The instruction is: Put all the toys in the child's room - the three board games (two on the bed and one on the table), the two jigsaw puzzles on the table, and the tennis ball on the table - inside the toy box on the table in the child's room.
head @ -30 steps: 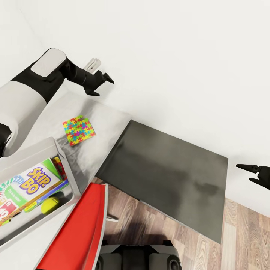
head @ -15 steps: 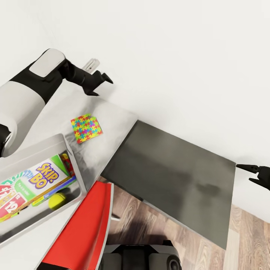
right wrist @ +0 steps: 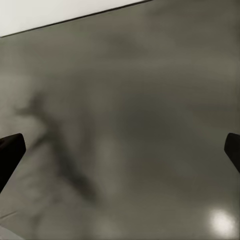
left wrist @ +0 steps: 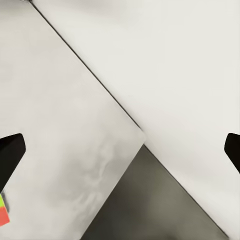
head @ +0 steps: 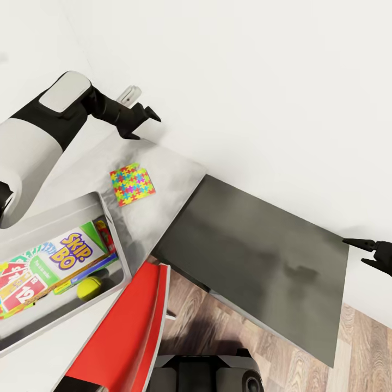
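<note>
Head view: toy box (head: 111,228) sits on the pale table (head: 163,179) with the Skip-Bo game (head: 71,255) and tennis ball (head: 90,288) inside, while one jigsaw puzzle (head: 132,184) lies just beside it. Left gripper (head: 142,121) hangs over the table's far end, right gripper (head: 366,253) by the dark desk (head: 261,261)

Left wrist: fingers (left wrist: 10,152) spread wide, nothing between

Right wrist: fingers (right wrist: 10,150) wide apart too, over the dark desk

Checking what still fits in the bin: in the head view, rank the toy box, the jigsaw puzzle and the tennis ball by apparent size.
1. Toy box
2. Jigsaw puzzle
3. Tennis ball
</note>
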Robot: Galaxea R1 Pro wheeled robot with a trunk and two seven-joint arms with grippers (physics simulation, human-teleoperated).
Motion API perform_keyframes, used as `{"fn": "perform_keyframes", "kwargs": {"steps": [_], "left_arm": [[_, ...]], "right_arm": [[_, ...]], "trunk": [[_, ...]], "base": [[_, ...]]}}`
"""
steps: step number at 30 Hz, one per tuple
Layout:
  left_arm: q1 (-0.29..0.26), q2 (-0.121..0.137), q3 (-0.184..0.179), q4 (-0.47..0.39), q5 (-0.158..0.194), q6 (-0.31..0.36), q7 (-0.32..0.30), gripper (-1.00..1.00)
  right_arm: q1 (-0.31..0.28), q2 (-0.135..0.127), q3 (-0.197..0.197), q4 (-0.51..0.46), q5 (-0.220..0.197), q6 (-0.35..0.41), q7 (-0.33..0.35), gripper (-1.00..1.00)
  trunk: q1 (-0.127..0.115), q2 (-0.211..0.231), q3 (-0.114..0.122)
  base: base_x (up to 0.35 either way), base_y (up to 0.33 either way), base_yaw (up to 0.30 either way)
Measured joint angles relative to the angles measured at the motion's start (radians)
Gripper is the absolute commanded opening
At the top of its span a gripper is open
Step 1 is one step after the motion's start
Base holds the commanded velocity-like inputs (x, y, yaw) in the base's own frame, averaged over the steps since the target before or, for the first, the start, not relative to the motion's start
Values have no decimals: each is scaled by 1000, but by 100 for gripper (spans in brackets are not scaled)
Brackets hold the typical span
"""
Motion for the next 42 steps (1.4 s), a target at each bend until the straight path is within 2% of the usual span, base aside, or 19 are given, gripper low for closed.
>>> {"fn": "perform_keyframes", "kwargs": {"steps": [8,12,18,26,36,42], "left_arm": [[11,14,0,0,0,0,0,100],[18,47,-1,1,-1,0,1,100],[19,66,-1,1,1,1,0,100],[22,80,-1,1,1,3,0,100],[31,85,-1,2,0,4,1,100],[51,104,-1,2,0,5,0,100]], "right_arm": [[0,0,0,0,0,0,0,100],[0,1,0,-1,0,0,0,100],[0,1,0,-1,0,0,0,100],[0,1,1,0,0,0,0,100],[0,2,1,1,0,0,1,100],[0,2,1,-2,-1,0,2,100]], "trunk": [[0,0,0],[0,0,0],[0,0,0],[0,0,0],[0,0,0],[0,0,0]], "base": [[0,0,10],[0,0,2],[0,0,1],[0,0,0],[0,0,0],[0,0,0]]}}
